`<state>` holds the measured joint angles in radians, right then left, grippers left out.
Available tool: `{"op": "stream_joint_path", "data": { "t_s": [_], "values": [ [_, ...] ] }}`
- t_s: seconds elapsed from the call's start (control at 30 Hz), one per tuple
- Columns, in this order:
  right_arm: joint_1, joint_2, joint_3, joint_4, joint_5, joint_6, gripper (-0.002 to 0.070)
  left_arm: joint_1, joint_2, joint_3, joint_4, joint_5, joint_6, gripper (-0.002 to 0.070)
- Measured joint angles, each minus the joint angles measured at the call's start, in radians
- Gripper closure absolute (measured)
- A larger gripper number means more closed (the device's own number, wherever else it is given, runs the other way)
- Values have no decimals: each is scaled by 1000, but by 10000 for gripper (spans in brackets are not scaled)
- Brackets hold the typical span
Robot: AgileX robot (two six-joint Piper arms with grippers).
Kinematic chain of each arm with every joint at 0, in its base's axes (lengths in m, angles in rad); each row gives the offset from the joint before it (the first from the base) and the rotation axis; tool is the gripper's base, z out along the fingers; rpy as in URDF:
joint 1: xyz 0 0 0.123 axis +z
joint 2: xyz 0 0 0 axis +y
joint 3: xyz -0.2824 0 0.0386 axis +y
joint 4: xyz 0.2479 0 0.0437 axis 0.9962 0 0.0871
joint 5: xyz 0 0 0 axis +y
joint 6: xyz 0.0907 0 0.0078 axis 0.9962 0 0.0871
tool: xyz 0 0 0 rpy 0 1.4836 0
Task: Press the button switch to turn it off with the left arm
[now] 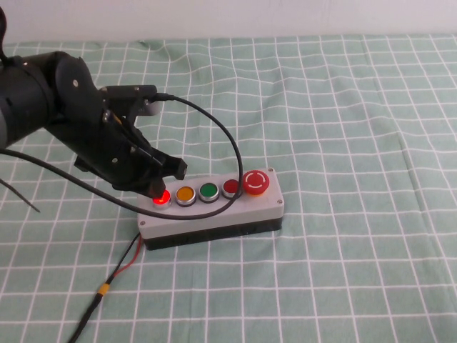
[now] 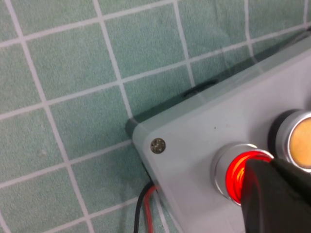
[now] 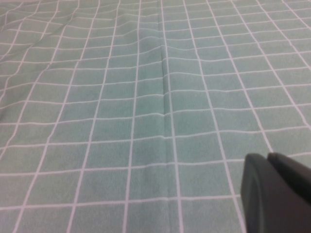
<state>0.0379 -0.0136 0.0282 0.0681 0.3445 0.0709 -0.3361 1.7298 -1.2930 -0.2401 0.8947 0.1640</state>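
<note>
Hovering just over the glowing button switch at lower left: left tool, closure unclear. Push straight down, centred, avoiding the yellow button. Off high frame: right tool, closure unclear.

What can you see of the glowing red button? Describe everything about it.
The button switch is small, round and translucent red, lit and glowing, set in a silvery collar at the left end of the grey box, next to the yellow button. The left gripper is right over it, its black tip covering part of the cap; actual contact can't be confirmed. The right gripper is over bare cloth, away from it.
</note>
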Motion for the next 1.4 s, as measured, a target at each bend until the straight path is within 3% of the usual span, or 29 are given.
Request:
{"op": "stream_joint_path", "data": {
  "t_s": [0.53,0.93,1.4],
  "values": [
    [0,0,0,0,0,0,694,-31,-48,-3,69,13,0,677],
    [0,0,0,0,0,0,694,-31,-502,3,78,16,-30,677],
    [0,0,0,0,0,0,694,-31,-952,10,99,279,-104,677]
  ]
}}
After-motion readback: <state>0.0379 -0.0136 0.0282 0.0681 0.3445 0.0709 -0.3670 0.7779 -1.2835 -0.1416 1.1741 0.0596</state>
